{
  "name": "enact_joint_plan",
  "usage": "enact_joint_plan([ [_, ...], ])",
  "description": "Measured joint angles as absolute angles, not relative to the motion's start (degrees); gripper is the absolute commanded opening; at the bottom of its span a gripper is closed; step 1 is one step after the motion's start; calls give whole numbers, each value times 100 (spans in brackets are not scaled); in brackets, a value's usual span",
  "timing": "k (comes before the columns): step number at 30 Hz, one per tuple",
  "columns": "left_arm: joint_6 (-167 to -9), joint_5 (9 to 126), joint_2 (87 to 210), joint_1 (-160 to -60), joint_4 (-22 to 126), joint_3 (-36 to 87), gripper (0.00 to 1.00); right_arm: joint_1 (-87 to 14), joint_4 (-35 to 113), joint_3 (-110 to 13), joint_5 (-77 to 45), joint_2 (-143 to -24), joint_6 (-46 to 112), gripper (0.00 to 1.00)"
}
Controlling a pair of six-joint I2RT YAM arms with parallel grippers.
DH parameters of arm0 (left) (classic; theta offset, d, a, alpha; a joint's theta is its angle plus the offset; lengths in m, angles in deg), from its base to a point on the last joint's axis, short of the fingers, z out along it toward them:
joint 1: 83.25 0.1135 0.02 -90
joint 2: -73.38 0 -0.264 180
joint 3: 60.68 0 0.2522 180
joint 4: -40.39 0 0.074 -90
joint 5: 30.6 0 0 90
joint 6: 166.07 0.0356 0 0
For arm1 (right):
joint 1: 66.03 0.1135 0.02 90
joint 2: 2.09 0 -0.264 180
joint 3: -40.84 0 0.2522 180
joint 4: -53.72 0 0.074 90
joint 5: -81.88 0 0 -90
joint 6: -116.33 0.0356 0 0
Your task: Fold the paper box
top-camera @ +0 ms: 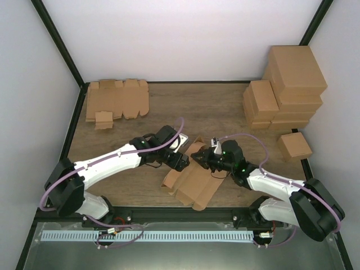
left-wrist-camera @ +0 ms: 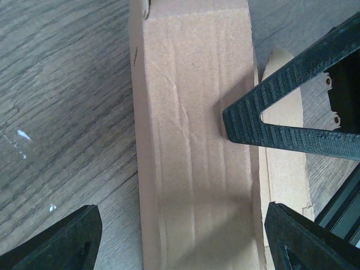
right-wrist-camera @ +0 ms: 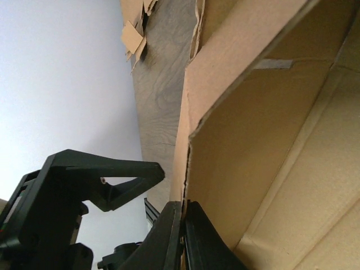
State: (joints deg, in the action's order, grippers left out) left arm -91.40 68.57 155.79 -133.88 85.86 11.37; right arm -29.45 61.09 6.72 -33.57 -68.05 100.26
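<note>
The paper box (top-camera: 193, 183) lies partly folded at the table's near middle, a brown die-cut sheet with one wall raised. My right gripper (top-camera: 203, 160) is shut on the edge of that raised wall; in the right wrist view its jaws (right-wrist-camera: 184, 225) pinch the thin cardboard (right-wrist-camera: 264, 140). My left gripper (top-camera: 181, 156) is open just left of it. In the left wrist view a cardboard panel (left-wrist-camera: 194, 140) stands between the wide-apart fingers (left-wrist-camera: 62, 242), untouched by either. The right gripper's fingers (left-wrist-camera: 264, 121) press on the panel's right edge.
A pile of flat die-cut sheets (top-camera: 115, 101) lies at the back left. Folded brown boxes (top-camera: 287, 90) are stacked at the back right, with one small box (top-camera: 294, 146) in front of them. White walls close in the table on three sides.
</note>
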Motion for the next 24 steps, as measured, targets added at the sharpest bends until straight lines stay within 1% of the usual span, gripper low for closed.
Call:
enact_joint_plan([
  [2, -9099, 6918, 15686, -13386, 8583, 1167, 74, -2945, 6155, 672, -3359, -6820, 10011, 2],
  [10, -9029, 7174, 15844, -13386, 8540, 1264, 66, -2945, 6303, 678, -3370, -7001, 9936, 2],
  [13, -8998, 7252, 15885, -13386, 8509, 1279, 67, -2945, 6399, 759, -3383, -7004, 9934, 2],
  [17, -9005, 7263, 16097, -13386, 8500, 1298, 77, -2945, 6452, 845, -3381, -7004, 9923, 2],
  [19, -9024, 7215, 16154, -13386, 8518, 1298, 80, -2945, 6511, 890, -3381, -6993, 9921, 2],
  [21, -9070, 7165, 16137, -13386, 8520, 1298, 80, -2945, 6611, 989, -3374, -6936, 9921, 2],
  [24, -9090, 7172, 16119, -13386, 8505, 1298, 74, -2945, 6762, 1196, -3344, -6796, 9923, 2],
])
